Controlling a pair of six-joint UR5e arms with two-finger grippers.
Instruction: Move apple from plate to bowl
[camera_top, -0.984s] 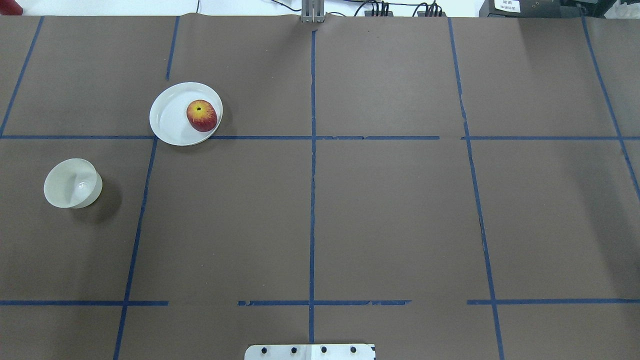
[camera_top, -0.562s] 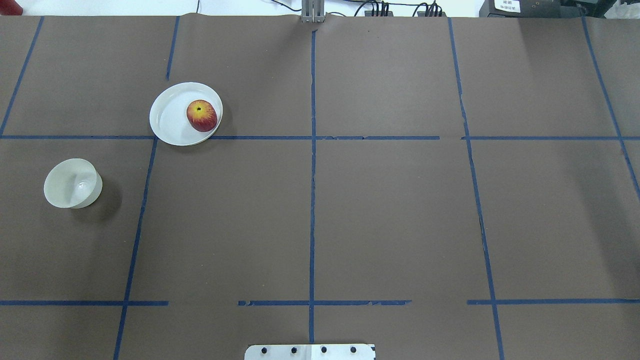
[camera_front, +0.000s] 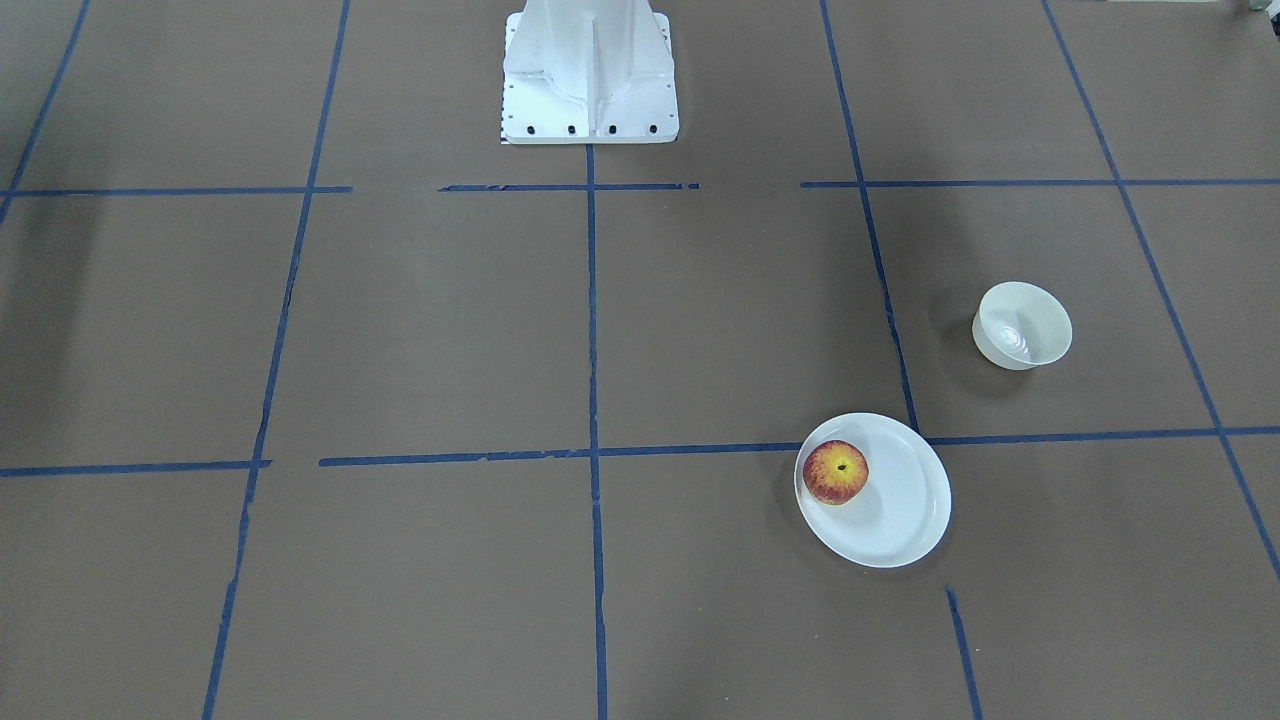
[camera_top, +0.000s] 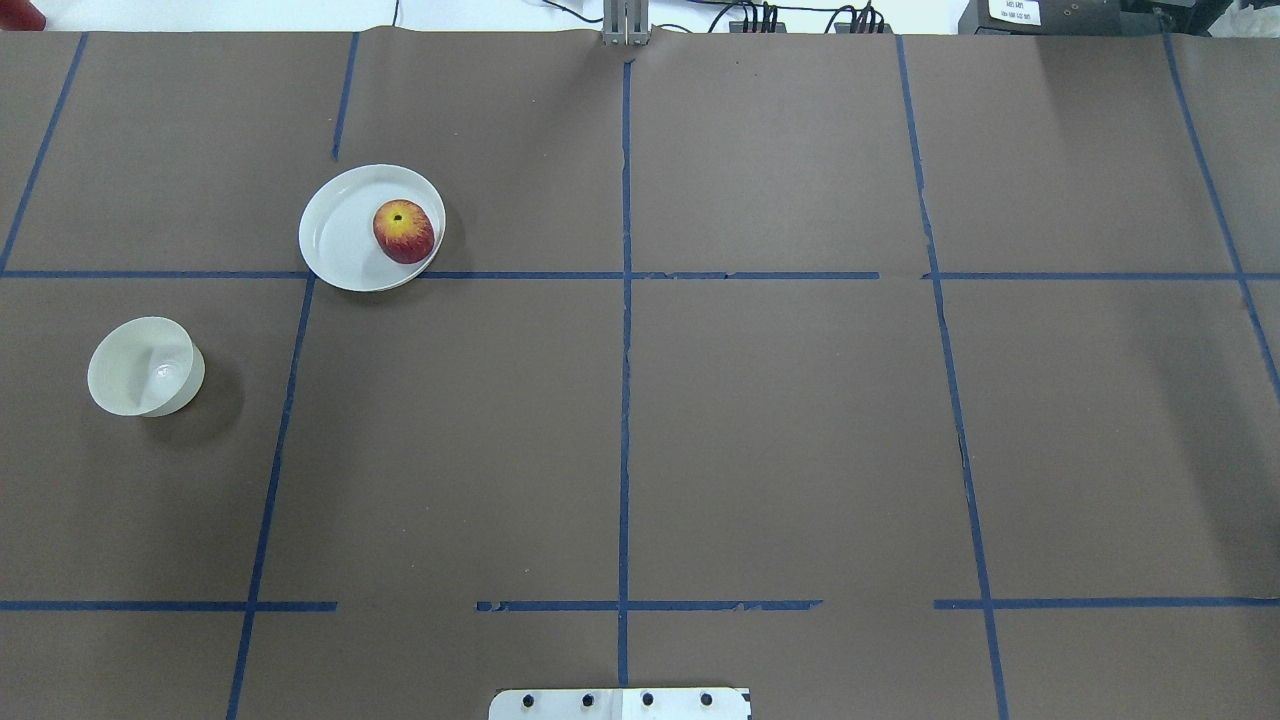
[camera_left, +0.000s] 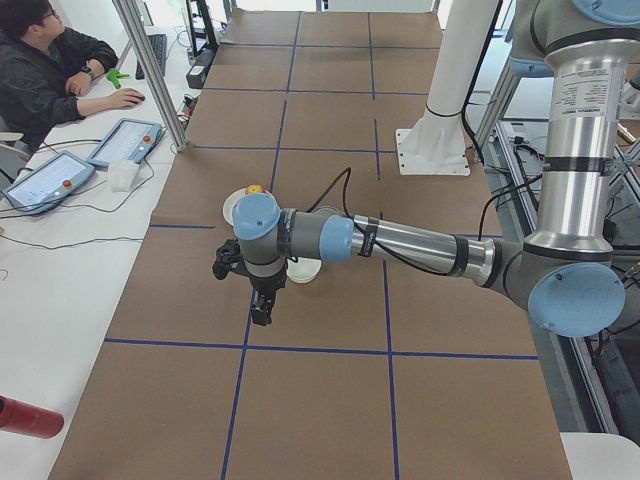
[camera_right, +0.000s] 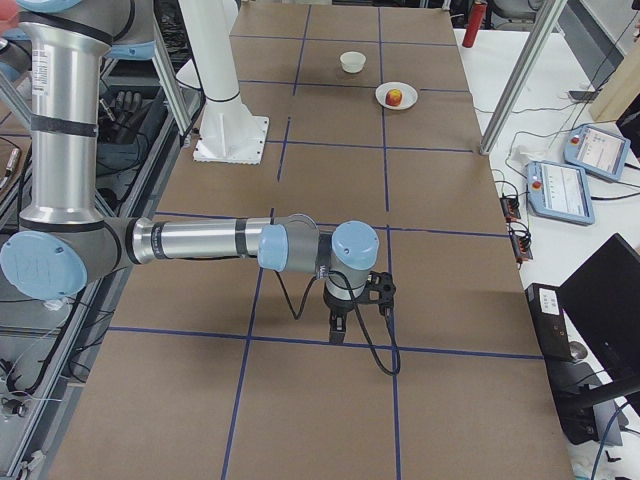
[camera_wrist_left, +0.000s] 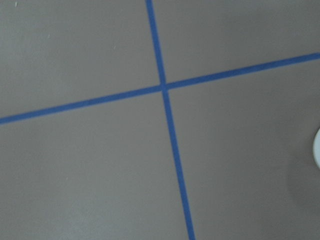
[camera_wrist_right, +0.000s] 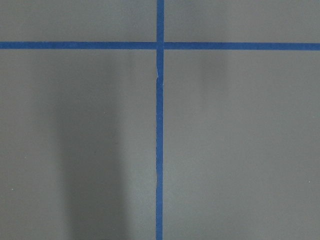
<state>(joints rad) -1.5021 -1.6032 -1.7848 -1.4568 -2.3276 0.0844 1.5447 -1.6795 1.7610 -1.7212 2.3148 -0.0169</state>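
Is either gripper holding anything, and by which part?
No task thing is held: the apple lies free on the plate, the bowl stands empty. The left gripper and right gripper show only from the side; what their jaws do cannot be told.

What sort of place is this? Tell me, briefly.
Probably a robotics lab: a table gridded with blue tape, the robot's left arm and right arm, an operator beside teach pendants.

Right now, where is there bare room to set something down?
Right of the centre tape line in the overhead view, all bare paper. Left of it, bare between the bowl and the robot's mount. Crowded only toward the left: the plate holding the apple, bowl apart beside it.
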